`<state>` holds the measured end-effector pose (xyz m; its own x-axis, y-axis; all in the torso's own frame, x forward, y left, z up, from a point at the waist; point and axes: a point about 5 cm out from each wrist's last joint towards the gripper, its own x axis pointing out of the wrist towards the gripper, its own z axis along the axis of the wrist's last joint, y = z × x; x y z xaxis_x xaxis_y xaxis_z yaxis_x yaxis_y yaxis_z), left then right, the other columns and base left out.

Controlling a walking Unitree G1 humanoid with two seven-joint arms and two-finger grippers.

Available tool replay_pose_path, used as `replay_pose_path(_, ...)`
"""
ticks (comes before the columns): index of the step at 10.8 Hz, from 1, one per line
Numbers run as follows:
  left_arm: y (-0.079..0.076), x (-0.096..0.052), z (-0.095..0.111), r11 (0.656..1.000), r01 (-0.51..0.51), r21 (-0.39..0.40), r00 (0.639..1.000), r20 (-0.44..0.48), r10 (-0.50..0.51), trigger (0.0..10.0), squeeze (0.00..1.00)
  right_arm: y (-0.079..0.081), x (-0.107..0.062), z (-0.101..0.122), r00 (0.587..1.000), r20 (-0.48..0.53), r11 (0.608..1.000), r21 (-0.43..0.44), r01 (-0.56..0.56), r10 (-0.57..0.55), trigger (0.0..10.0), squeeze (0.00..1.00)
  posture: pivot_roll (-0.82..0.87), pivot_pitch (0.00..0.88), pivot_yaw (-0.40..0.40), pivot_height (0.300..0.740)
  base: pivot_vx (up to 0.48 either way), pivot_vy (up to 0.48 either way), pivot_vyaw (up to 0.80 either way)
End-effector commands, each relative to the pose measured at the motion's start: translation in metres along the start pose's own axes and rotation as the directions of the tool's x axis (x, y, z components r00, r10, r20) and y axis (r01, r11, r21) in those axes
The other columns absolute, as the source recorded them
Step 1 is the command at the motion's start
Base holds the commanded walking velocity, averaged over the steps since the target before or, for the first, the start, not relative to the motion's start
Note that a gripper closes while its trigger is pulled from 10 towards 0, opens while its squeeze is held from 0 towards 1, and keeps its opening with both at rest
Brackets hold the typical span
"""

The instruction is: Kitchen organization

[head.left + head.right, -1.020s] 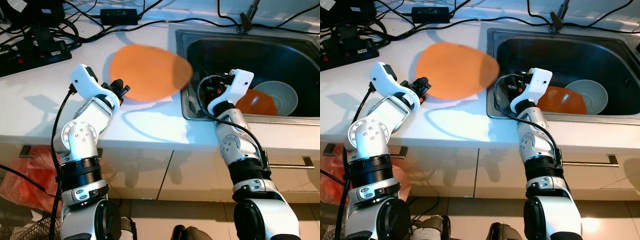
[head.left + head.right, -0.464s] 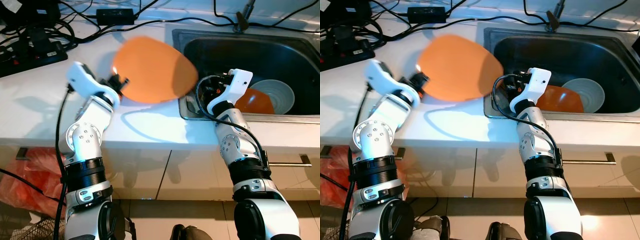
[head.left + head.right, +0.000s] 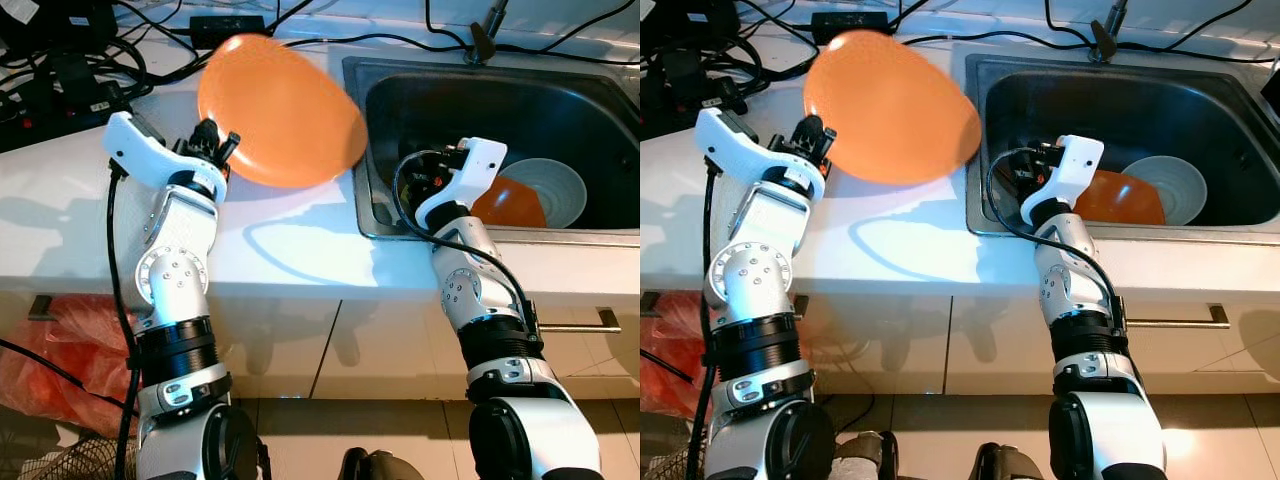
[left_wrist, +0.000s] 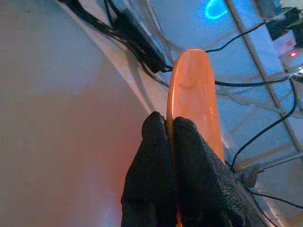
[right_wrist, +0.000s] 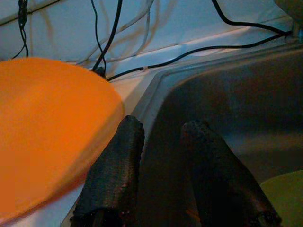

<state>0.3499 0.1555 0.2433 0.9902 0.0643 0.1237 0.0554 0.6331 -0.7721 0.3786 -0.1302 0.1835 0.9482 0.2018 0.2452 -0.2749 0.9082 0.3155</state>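
**Orange plate lifted clear of the counter**

The orange plate (image 3: pixel 280 110) hangs tilted above the white counter (image 3: pixel 300 250), just left of the sink (image 3: pixel 480 110), its rim clamped by the left end effector (image 3: pixel 215 150). Carrying it probably comes next, steering around cables (image 3: pixel 330 40) at the far edge. The right end effector (image 5: pixel 161 175), fingers apart, hovers in the sink near a pale bowl (image 3: pixel 552 188) and another orange dish (image 3: pixel 512 205).

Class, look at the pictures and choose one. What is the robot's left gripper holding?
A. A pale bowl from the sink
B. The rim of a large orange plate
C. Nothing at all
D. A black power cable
B. The left gripper has its jaws shut on the edge of the orange plate, which it holds tilted above the white counter beside the sink.
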Motion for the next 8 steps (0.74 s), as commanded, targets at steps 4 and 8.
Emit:
replay_pose_path(4, -0.023, -0.001, 0.006, 0.987, 0.144, -0.075, 0.986, 0.101, -0.136, 10.0, 0.00, -0.007, -0.002, 0.000, 1.000, -0.012, 0.996, 0.082, 0.023, -0.022, 10.0, 1.00, 0.09, 0.148, -0.069, 0.723, 0.000, 0.000, 0.00)
replay_pose_path(8, -0.027, -0.001, 0.001, 0.980, 0.165, -0.107, 0.982, 0.112, -0.153, 10.0, 0.00, -0.012, -0.001, 0.004, 0.999, 0.003, 0.943, 0.329, 0.042, -0.046, 10.0, 1.00, 0.08, 0.150, -0.071, 0.723, 0.000, 0.000, 0.00)
